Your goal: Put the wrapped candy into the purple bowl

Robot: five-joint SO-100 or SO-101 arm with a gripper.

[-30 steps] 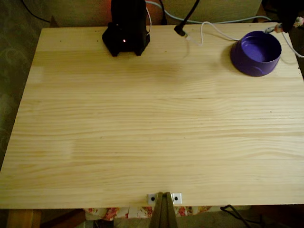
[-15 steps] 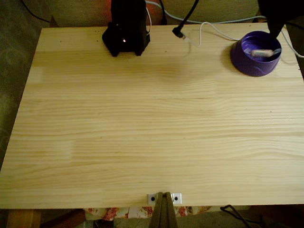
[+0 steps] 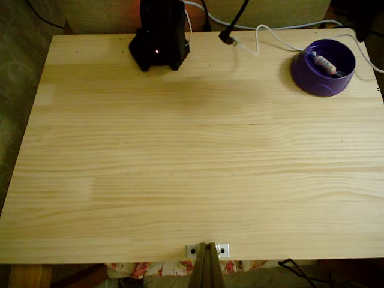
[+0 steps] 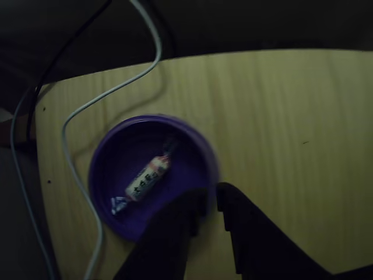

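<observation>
Candy first: in the other view we see the wrapped candy (image 4: 147, 178) lying loose on the floor of the purple bowl (image 4: 111, 151), tilted from seven toward one o'clock. To its right, at the bowl's five o'clock rim, our gripper (image 4: 211, 205) stands slightly parted and holds nothing. In the fixed view the bowl (image 3: 312, 81) sits at the pine table's (image 3: 180, 150) one o'clock corner. We judge the task done; only withdrawal remains.
</observation>
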